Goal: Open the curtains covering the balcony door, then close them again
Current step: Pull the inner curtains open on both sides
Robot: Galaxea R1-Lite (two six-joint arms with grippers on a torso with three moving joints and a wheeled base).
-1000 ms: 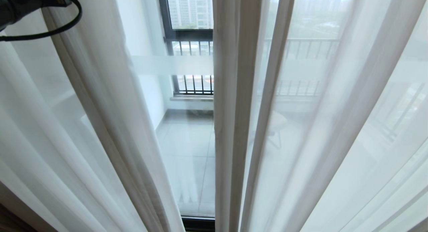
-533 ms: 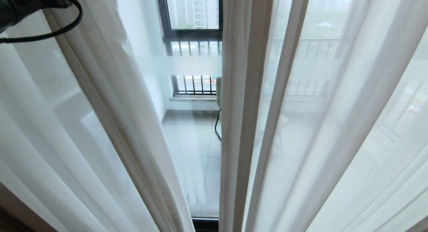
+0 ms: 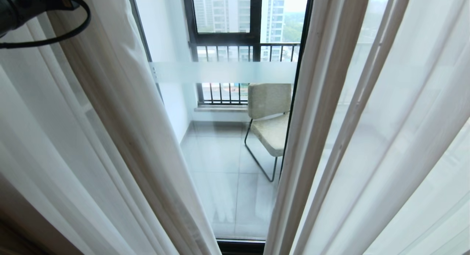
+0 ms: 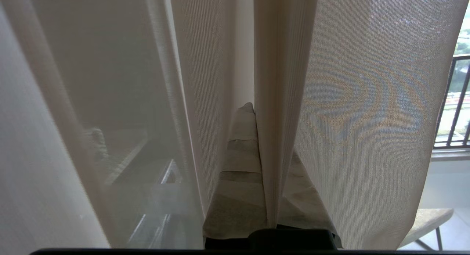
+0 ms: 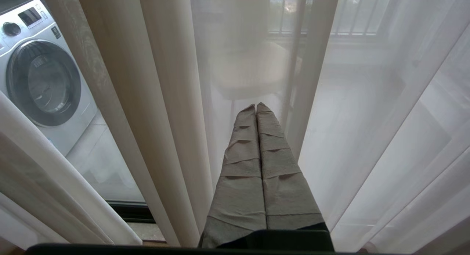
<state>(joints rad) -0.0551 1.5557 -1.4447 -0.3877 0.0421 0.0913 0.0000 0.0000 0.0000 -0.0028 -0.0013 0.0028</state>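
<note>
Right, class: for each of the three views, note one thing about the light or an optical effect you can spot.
Head view: daylight through the balcony door backlights the curtains, and a frosted band blurs the railing. Left wrist view: rainbow moiré rings on the weave. Right wrist view: a chair is a hazy shape behind the sheer fabric.

Finely woven sheer cloth curtains (image 3: 110, 130); glossy glass balcony door (image 3: 220, 166), black metal frame.

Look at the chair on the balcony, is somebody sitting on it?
No, the chair behind the balcony door has nobody on its seat, seen through the gap between the curtains.
</note>
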